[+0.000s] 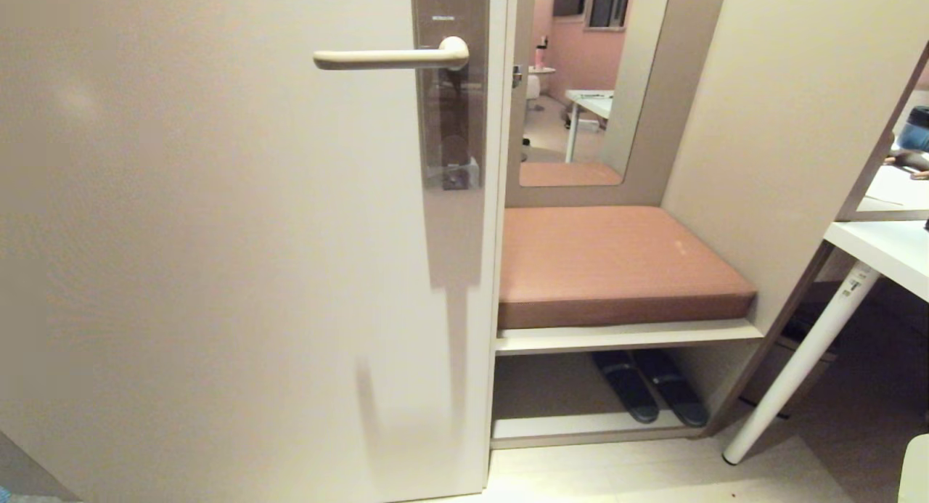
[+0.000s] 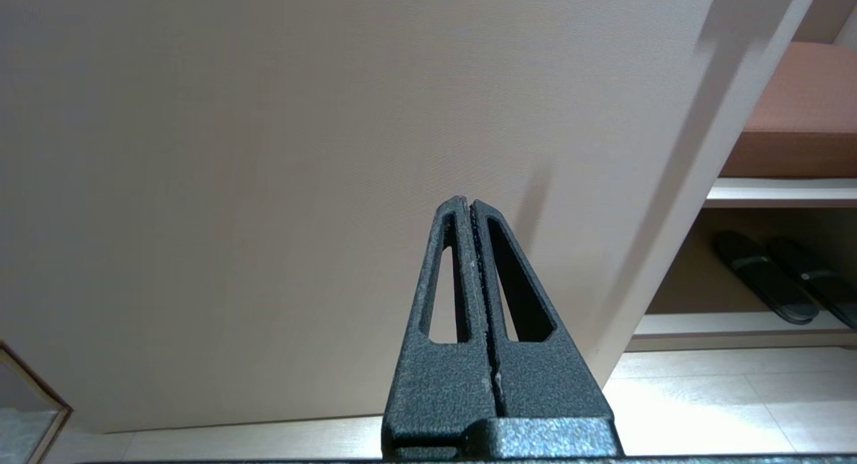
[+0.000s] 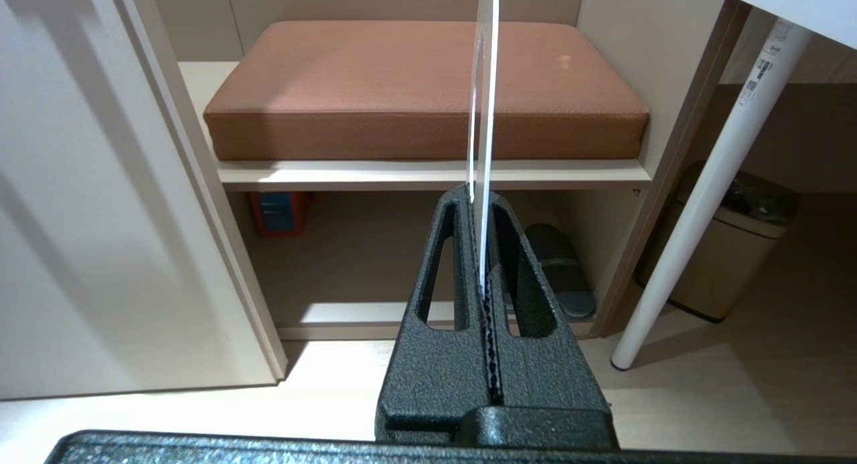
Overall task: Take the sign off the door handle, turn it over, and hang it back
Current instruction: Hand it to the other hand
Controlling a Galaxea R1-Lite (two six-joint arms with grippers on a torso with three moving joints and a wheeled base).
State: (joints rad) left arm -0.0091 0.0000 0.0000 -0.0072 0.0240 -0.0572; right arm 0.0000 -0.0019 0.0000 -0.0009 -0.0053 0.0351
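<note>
In the head view, the slim cream-beige door handle (image 1: 392, 56) with a rounded end stood level in the upper middle of the frame, on a tall brown-taupe backplate (image 1: 450, 89) fixed to the pale beige door (image 1: 218, 256). Nothing hung on this lever. Neither arm was seen in the head view. In the right wrist view, the black textured right gripper (image 3: 481, 199) was in the lower middle of the frame, and its jaws were pressed together on the thin white sign (image 3: 485, 89), which was seen only from its edge. The sign rose straight up from between the fingertips and crossed in front of the reddish-brown padded seat cushion (image 3: 375, 82) to the top of the frame; which face it showed could not be told. In the left wrist view, the black left gripper (image 2: 469, 203) was in the lower middle of the frame with its jaws together and nothing between them, pointing at the bare surface of the door. To the right of the door in the head view, the cushion lay on a pale shelf, and a pair of dark slippers (image 1: 649, 387) lay under it. A white round table leg (image 1: 798, 365) slanted in the lower right of that frame.
</note>
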